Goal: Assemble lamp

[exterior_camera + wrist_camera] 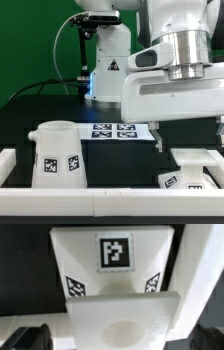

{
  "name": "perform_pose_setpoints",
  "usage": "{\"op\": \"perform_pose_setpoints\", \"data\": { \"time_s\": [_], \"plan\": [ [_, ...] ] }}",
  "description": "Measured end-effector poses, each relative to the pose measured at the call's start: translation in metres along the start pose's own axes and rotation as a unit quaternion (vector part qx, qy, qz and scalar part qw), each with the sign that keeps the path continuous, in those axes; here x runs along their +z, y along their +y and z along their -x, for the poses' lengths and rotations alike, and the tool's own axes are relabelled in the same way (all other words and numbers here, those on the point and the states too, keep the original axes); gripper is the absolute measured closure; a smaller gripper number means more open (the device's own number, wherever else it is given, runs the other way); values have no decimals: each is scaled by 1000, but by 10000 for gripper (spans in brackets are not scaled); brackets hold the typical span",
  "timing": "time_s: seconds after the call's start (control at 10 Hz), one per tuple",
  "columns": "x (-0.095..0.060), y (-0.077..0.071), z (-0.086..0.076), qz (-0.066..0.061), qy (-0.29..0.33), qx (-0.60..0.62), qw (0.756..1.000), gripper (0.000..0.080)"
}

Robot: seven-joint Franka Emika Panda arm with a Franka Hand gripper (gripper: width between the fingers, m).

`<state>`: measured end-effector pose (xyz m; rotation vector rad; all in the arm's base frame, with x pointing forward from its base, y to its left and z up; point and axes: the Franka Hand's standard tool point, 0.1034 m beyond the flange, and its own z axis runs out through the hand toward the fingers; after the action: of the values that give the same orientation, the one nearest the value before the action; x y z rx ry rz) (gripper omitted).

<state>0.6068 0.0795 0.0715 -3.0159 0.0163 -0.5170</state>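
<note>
Black tabletop (30, 105) carries a matte white tapered plastic lampshade (55, 155) at the exterior view's left. Two-finger gripper (188, 140), jaws spread wide, hangs over the blocky white tagged lamp base (115, 286), holding nothing.

The marker board (118, 130) lay flat on the black table (30, 105), towards its far side. A white rail (100, 205) ran along the table's near edge.
</note>
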Motion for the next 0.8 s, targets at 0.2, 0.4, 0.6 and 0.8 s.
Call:
{"op": "perform_pose_setpoints", "data": {
  "time_s": [0.2, 0.4, 0.6, 0.8],
  "plan": [
    [-22, 6, 11, 3, -17, -1, 1000, 101],
    [-42, 9, 17, 2, -40, 2, 999, 101],
    [-38, 9, 18, 3, -39, 2, 999, 101],
    [-38, 9, 18, 3, -40, 2, 999, 101]
  ]
}}
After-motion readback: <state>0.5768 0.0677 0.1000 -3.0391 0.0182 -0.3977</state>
